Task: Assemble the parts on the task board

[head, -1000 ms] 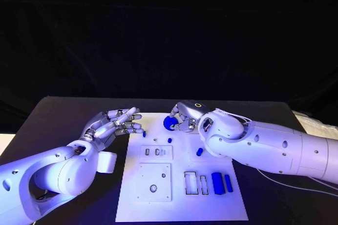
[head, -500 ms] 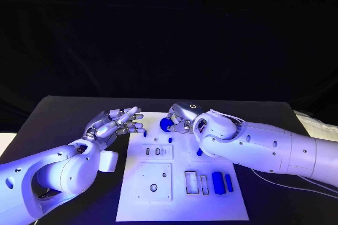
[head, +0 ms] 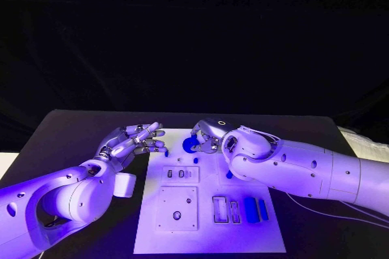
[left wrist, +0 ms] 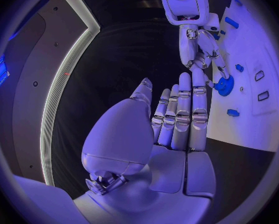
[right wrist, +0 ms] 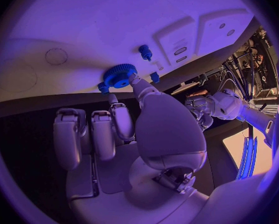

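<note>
The white task board (head: 207, 231) lies in the middle of the black table. At its far end my right hand (head: 208, 136) pinches a blue gear (head: 190, 145) between thumb and a finger; the right wrist view shows the thumb tip on the gear (right wrist: 119, 75), low over the board (right wrist: 83, 30). My left hand (head: 134, 141) hovers at the board's far left corner, fingers spread and empty, next to a small blue piece (head: 166, 154). From the left wrist, past the left hand (left wrist: 176, 119), I see the right hand (left wrist: 198, 50) on the gear (left wrist: 223, 85).
Two blue blocks (head: 254, 209) lie at the board's right side beside two rectangular slots (head: 225, 210). A square plate with a hole (head: 177, 208) and a smaller plate (head: 180, 173) sit left of them. A blue piece (head: 229, 173) lies under my right forearm.
My right hand has shifted a little to the left with the blue gear, closer to my left hand. My left hand has hardly moved.
</note>
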